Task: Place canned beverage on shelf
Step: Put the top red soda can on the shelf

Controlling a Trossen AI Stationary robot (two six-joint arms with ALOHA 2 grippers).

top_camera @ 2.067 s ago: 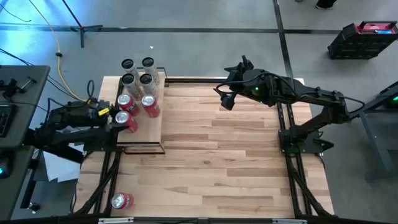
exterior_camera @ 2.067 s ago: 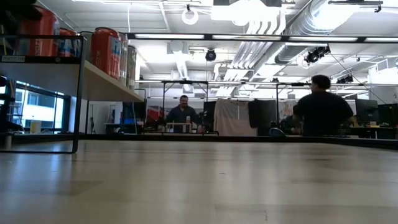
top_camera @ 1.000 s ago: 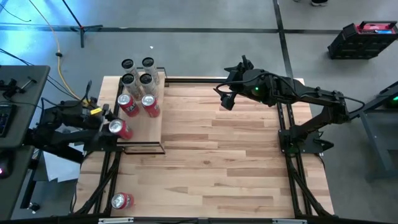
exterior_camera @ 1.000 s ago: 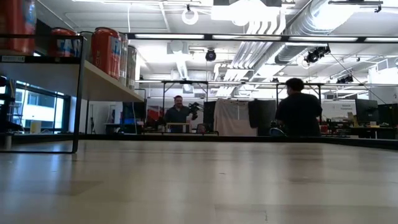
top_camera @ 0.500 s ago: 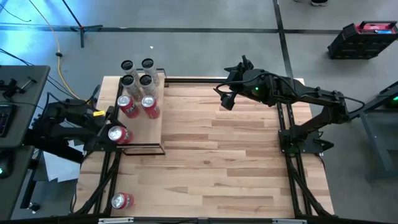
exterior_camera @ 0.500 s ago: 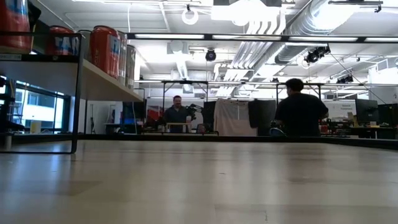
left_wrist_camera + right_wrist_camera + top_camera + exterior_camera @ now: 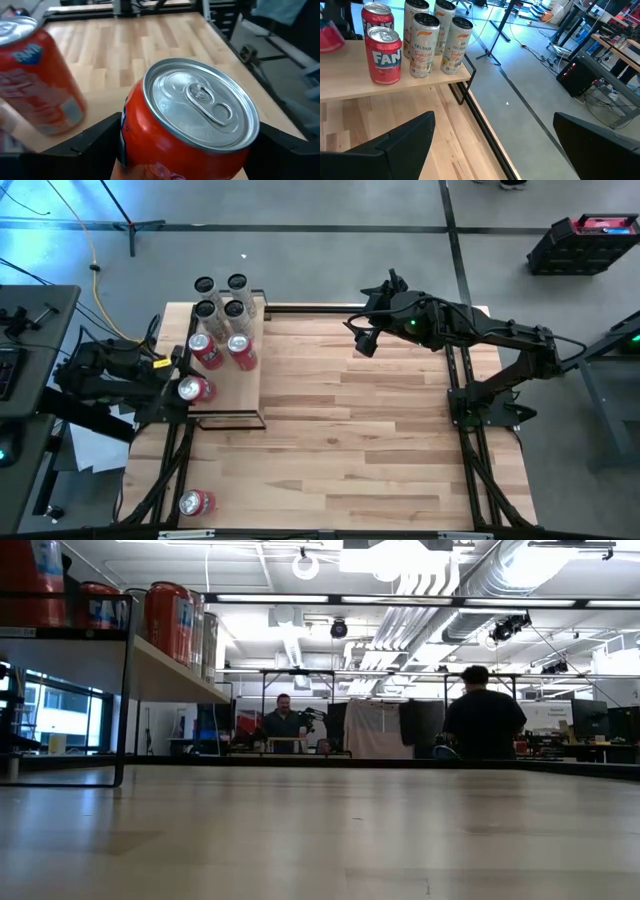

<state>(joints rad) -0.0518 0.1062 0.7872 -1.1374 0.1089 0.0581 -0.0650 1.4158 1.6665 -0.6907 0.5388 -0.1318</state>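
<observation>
While "CELSIUS" cans (image 7: 422,45) share the shelf (image 7: 380,87), red cans (image 7: 383,56) read "FAN".

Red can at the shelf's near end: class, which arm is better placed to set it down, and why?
Left. The left gripper already holds the red can over the shelf; the right gripper hangs open, far across the table.

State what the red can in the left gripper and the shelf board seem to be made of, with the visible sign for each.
Red can: likely aluminium, since its bare lid is shiny silver with a pull tab; the body carries a glossy red printed coat. Shelf: the board looks like pale wood, matte, with faint grain; its frame appears to be thin black metal.
</observation>
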